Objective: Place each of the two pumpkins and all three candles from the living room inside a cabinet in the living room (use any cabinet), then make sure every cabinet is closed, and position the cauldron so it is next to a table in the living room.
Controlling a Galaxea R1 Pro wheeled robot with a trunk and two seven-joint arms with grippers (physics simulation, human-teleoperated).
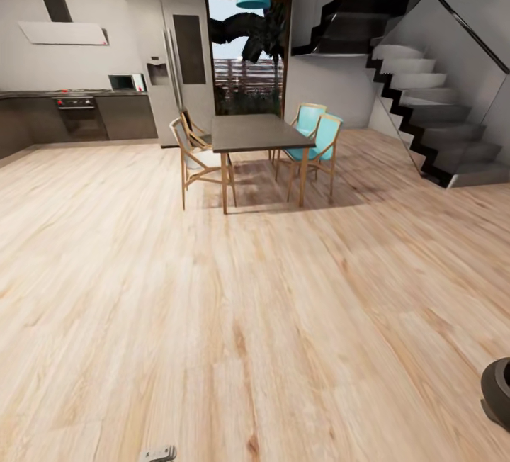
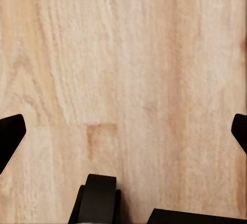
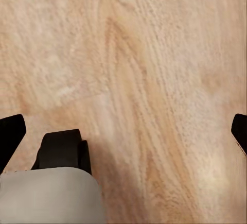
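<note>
Currently: left claw point(image 2: 123, 131) spread wide over pale wood plank floor point(image 1: 212, 320), nothing between fingertips. Dark rectangular dining table point(image 1: 256, 132) with wooden and turquoise chairs far ahead, centre. Right claw point(image 3: 123, 131) likewise wide, empty. Round dark cauldron point(image 1: 498, 391) on floor, right edge, well apart from table.

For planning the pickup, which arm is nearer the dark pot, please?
Likely right: the pot lies at the robot's right; the left gripper and right gripper face bare floor.
</note>
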